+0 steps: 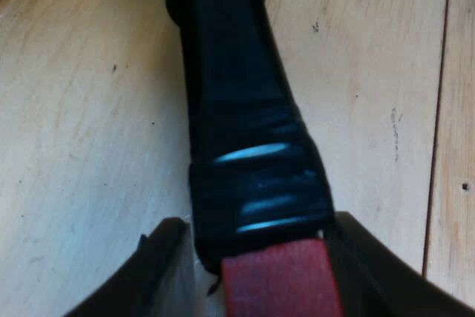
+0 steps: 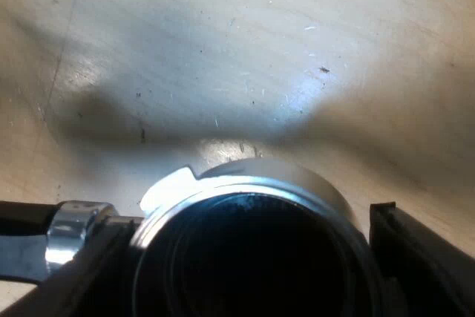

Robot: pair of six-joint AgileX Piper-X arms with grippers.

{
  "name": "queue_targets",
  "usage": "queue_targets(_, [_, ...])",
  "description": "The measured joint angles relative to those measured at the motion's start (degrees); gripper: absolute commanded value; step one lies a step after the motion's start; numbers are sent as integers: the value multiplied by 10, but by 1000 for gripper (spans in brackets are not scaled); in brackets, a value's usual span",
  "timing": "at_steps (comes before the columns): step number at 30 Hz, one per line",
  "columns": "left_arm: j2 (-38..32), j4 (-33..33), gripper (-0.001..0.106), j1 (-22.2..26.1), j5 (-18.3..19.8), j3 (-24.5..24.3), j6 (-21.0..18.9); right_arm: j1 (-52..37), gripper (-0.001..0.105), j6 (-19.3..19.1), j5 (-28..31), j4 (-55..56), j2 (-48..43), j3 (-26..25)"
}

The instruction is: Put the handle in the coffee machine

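The holder's dark handle (image 1: 245,109) runs away from my left gripper (image 1: 260,272) over the wooden table, and its red end (image 1: 278,280) sits between the two black fingers (image 1: 159,265), which are open around it. The holder's round metal basket (image 2: 252,191) faces the right wrist camera with its dark inside showing. My right gripper (image 2: 249,257) grips this basket, one finger against each side of the rim. The metal neck (image 2: 70,235) leads off from the basket past one finger.
Pale wooden table boards (image 1: 386,72) with seams and small marks lie under the handle. The wooden surface (image 2: 237,57) beyond the basket carries the shadows of the gripper and the holder.
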Motion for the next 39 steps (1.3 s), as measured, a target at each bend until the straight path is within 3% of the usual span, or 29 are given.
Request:
queue_targets(4, [0, 0, 39, 0, 0, 0, 0, 0, 0, 0, 0, 0, 0, 0])
queue_targets(11, [0, 0, 1, 1, -18, 0, -3, 0, 0, 16, 1, 4, 0, 0])
queue_targets(27, [0, 0, 0, 1, -19, 0, -2, 0, 2, 18, 1, 5, 0, 0])
queue_targets(30, [0, 0, 0, 1, -19, 0, -2, 0, 12, 18, 1, 5, 0, 0])
queue_targets(31, [0, 0, 0, 1, -19, 0, -2, 0, 21, 18, 1, 5, 0, 0])
queue_targets(32, [0, 0, 0, 1, -19, 0, -2, 0, 47, 18, 1, 5, 0, 0])
queue_targets(34, [0, 0, 0, 1, -19, 0, -2, 0, 60, 19, 1, 5, 0, 0])
queue_targets(36, [0, 0, 0, 1, -19, 0, -2, 0, 68, 19, 1, 6, 0, 0])
queue_targets(39, [0, 0, 0, 1, -19, 0, -2, 0, 70, 19, 1, 5, 0, 0])
